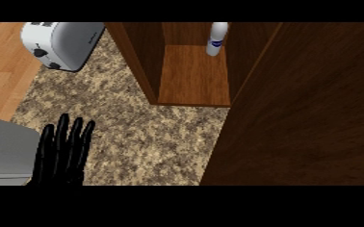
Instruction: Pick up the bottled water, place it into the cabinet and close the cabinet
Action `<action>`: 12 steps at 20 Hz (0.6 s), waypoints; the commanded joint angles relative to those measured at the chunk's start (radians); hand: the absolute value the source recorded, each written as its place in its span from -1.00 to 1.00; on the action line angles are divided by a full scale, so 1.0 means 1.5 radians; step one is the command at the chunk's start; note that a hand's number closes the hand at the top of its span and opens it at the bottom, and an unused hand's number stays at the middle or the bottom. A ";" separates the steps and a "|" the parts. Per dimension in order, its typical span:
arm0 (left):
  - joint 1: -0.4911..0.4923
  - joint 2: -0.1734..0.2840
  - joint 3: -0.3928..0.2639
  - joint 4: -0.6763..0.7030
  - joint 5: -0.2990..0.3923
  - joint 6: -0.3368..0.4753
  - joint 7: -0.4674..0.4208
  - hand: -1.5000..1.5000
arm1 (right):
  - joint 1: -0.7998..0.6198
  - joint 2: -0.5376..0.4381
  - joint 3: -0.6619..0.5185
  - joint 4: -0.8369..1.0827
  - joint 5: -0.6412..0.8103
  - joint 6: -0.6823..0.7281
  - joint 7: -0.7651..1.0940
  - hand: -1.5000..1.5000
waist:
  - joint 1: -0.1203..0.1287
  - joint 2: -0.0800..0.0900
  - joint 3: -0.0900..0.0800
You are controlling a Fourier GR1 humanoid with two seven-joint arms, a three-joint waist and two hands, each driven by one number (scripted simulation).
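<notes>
Bottled water (pixel 217 39) stands inside the open cabinet (pixel 193 74).

From my seat, the bottle sits upright at twelve o'clock, at the back right of the cabinet's shelf. The cabinet door (pixel 298 115) fills three o'clock. My left hand (pixel 62 149) rests at eight o'clock above the speckled counter (pixel 142 134), fingers straight, side by side, holding nothing. A toaster (pixel 60 43) sits at ten o'clock.

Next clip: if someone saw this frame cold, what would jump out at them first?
The large dark brown wooden cabinet door fills the right side, swung open beside the lighter wooden cabinet shelf. At the back of that shelf stands a white plastic water bottle with a blue label. Next come the silver toaster at upper left on the speckled granite counter, and the black left robot hand, fingers straight, at lower left.
</notes>
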 commanded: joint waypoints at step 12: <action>0.280 0.120 0.182 -0.145 0.167 -0.177 -0.083 -1.00 | -0.128 0.109 0.200 -0.025 0.124 -0.029 0.168 1.00 | 0.009 -0.006 -0.004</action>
